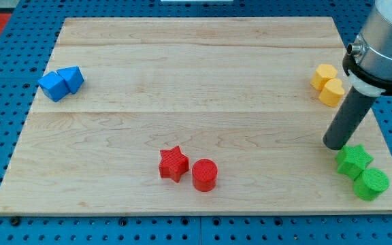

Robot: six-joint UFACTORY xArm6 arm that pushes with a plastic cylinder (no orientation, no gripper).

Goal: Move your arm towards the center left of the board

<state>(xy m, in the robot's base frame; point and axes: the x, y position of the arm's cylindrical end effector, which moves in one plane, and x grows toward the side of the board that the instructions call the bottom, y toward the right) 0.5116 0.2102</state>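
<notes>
Plainly little is done: my tip (335, 144), a bare rod with no pincer and holding nothing, stands at the board's (182, 82) right edge, seemingly just clear of the green star (353, 160), with the whole crossing to centre left remaining.

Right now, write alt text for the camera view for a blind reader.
My tip rests at the wooden board's right edge, just above the green blocks and below the yellow blocks. Blue blocks sit far left; a red star and red cylinder lie bottom centre.
</notes>
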